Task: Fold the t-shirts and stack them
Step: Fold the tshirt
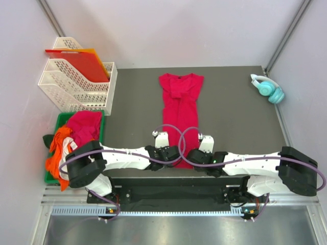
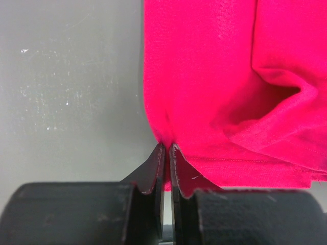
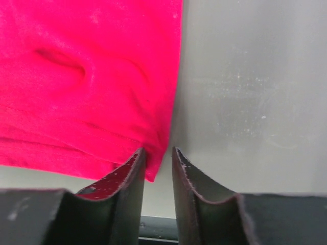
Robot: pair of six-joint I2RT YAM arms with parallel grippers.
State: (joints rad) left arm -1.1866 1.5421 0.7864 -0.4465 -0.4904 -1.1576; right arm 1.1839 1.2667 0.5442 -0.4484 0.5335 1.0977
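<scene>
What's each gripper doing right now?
Left gripper: shut on a hem corner of the crimson-red cloth t-shirt.
Right gripper: open, jaws around the other hem corner.

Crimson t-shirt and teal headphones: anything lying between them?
Nothing. In the top view, the stretch between the crimson t-shirt and the teal headphones is bare dark tabletop.

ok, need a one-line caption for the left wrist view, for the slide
Left fingers pinched shut on the hem corner of the crimson t-shirt, which lies on the dark table.
</scene>
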